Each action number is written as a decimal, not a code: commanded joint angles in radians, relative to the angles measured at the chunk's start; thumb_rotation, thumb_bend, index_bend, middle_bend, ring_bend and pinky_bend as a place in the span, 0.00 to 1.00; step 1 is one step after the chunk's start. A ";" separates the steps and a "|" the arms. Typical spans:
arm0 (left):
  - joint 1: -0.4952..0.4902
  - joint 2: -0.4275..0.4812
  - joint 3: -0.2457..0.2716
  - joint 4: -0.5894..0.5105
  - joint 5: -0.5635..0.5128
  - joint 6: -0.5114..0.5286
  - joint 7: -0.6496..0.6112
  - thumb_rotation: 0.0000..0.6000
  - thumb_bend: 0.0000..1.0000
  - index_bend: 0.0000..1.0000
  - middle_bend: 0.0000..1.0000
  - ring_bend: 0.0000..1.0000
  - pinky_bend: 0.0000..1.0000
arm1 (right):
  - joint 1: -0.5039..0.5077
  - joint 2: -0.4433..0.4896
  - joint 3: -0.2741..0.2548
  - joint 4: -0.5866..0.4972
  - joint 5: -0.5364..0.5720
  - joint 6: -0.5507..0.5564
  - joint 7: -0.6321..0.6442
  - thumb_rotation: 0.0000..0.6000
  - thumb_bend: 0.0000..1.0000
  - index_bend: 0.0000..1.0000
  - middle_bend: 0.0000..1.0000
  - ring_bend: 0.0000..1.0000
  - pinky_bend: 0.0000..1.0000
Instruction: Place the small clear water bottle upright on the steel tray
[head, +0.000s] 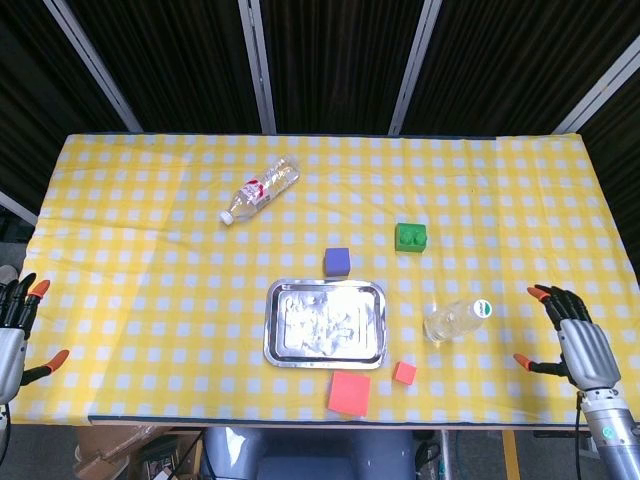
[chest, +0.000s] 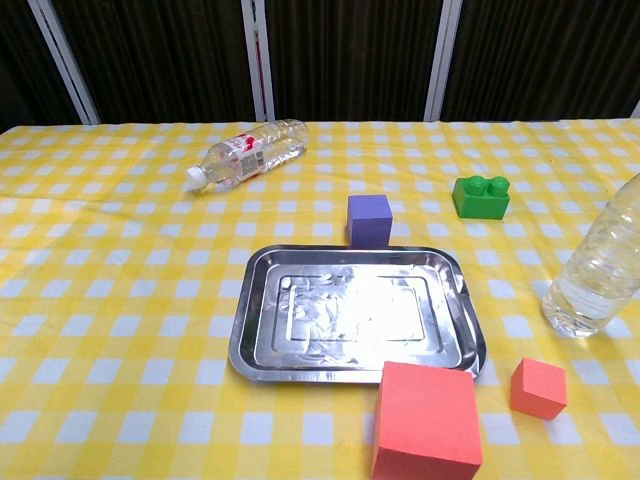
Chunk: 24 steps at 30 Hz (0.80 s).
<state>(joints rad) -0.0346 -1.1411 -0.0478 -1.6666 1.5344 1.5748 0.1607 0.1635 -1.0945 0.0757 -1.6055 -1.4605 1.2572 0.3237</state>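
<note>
The small clear plastic water bottle with a green cap (head: 456, 320) stands upright on the yellow-and-white checked tablecloth (head: 150, 250), just to the right of the rectangular steel tray (head: 326, 322) and not on it. In the chest view this bottle (chest: 600, 270) is cut off at the frame's right edge, so its cap and upper part are hidden. The tray (chest: 355, 312) holds nothing.

Well beyond the tray, to its far left, a longer clear bottle with a white cap and a red-and-white label (head: 260, 189) lies on its side; the label's writing is too small to read. A purple foam cube (head: 337, 262) sits just behind the tray, a green two-stud building brick (head: 411, 236) behind and right of it. A large red foam block (head: 349, 393) touches the tray's near edge, partly cut off in the chest view, and a small red foam cube (head: 405, 373) lies near the tray's front right corner.

The right hand (head: 572, 340) hovers far right of the tray, fingers spread, holding nothing. The left hand (head: 14, 330), partly cut off at the frame's edge, is far left of the tray, fingers apart and empty.
</note>
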 joint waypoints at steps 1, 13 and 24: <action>0.001 -0.001 -0.001 -0.001 0.001 0.005 0.002 1.00 0.13 0.00 0.00 0.00 0.00 | 0.090 0.019 0.001 -0.013 -0.010 -0.147 0.173 1.00 0.10 0.14 0.13 0.05 0.00; 0.001 -0.002 -0.002 0.000 -0.004 0.005 0.012 1.00 0.13 0.00 0.00 0.00 0.00 | 0.177 -0.022 0.010 -0.026 0.064 -0.293 0.184 1.00 0.10 0.14 0.13 0.05 0.00; 0.000 -0.004 0.000 -0.003 -0.006 0.000 0.022 1.00 0.13 0.00 0.00 0.00 0.00 | 0.201 -0.065 0.018 -0.049 0.082 -0.314 0.215 1.00 0.10 0.16 0.13 0.05 0.00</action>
<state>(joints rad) -0.0346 -1.1455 -0.0474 -1.6696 1.5285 1.5751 0.1822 0.3614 -1.1534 0.0917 -1.6498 -1.3755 0.9440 0.5269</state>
